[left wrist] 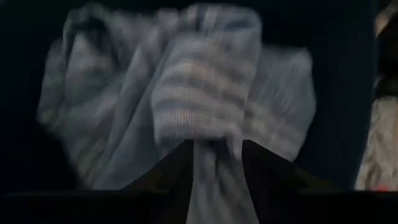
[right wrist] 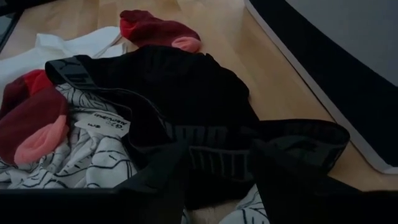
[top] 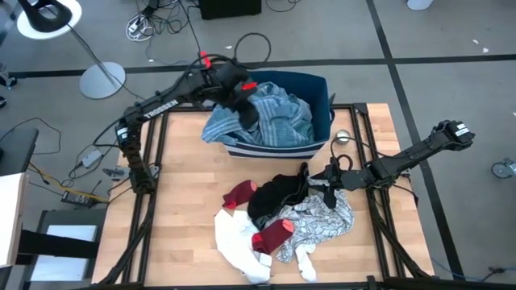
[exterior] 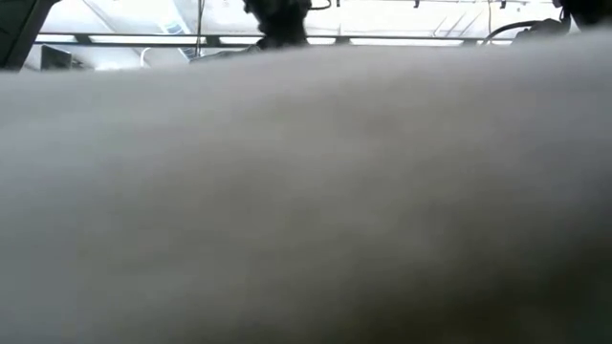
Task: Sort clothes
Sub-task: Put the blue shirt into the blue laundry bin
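High view, left to right: left gripper is over the dark blue bin at the far side of the table, right above the blue striped garment that fills it. Left wrist view shows a fold of that striped fabric running down between the two fingers, jaws narrow and closed on it. Can't tell whether it is being dropped in or pulled out.

Progress, judged: only the striped and light blue pieces are in the bin, most of the job is left. A mixed heap sits mid-table near the front: dark red sock, white garment, second red sock, black garment, black-and-white patterned piece, white sock.

Right gripper is low at the right edge of the heap. Right wrist view: black waistband lies across and between its fingers, but jaws are part open, not gripping the black garment, with the patterned cloth just beside and partly under it.

Low view is blocked by pale cloth right against the lens.
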`<state>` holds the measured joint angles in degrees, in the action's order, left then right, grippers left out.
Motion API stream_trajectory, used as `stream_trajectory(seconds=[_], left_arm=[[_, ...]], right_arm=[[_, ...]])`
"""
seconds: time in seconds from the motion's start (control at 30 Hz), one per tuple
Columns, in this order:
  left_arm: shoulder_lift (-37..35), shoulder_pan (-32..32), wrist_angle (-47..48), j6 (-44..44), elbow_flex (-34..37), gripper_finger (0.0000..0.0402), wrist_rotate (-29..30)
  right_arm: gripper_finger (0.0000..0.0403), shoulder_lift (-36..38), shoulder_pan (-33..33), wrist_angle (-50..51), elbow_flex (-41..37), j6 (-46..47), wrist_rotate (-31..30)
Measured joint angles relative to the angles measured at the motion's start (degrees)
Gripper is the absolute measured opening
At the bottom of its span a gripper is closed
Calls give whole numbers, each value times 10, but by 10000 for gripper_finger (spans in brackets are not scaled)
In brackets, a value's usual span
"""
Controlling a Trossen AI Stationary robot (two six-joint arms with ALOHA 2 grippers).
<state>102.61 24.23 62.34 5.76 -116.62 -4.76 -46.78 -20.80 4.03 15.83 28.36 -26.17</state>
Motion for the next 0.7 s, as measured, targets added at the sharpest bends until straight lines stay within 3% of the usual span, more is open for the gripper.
stream_trajectory(seconds=[0.3, 0.7], left_arm=[[19, 0, 52, -40, 32, 142, 23], [184, 27, 23, -24, 48, 126, 25]], right_arm=[[171, -10, 2, -4, -1, 0, -3], [171, -53, 3, -12, 0, 0, -10]])
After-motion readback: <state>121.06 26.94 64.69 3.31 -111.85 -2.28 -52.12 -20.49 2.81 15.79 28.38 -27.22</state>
